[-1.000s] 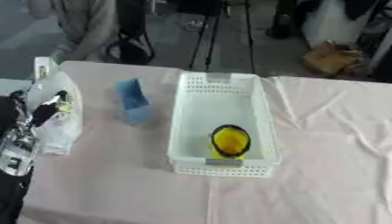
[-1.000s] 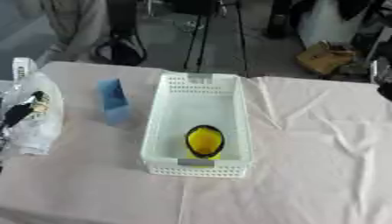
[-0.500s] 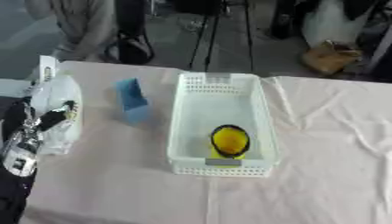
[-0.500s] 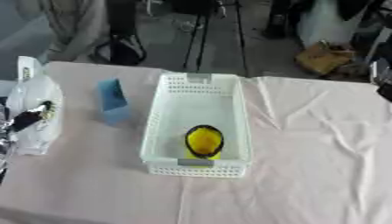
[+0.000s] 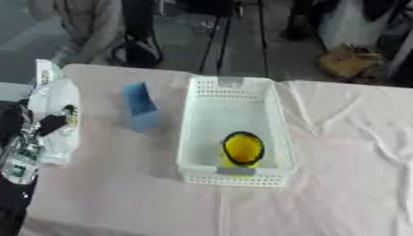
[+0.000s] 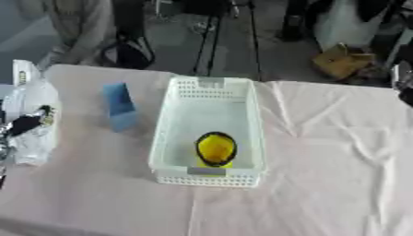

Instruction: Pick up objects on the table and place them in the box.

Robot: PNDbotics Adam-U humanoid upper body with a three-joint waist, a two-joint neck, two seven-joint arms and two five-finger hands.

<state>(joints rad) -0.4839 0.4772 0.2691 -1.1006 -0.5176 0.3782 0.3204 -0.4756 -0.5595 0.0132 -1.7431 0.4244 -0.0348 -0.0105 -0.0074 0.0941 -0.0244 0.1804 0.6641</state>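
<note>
A white slatted box [image 5: 202, 138] stands mid-table with a yellow round object [image 5: 243, 148] in its near end. To its left, a blue carton [image 5: 138, 106] stands upright on the pink cloth. At the table's left edge is a white plastic bag [image 5: 58, 99] with dark print. My left hand [image 5: 31, 138] is against the bag's near side, with black fingers [image 5: 51, 123] curled onto it. A dark part that may be my right hand [image 6: 403, 85] shows at the right edge, off the table's far corner. Its fingers are hidden.
The pink cloth [image 6: 322, 175] is creased to the right of the box. Beyond the table's far edge stand tripod legs [image 5: 218, 32], a brown bag [image 5: 351, 62] on the floor, and a seated person at the back left.
The white bag and my left hand have slid slightly toward the left edge. The box, yellow object and blue carton have not moved.
</note>
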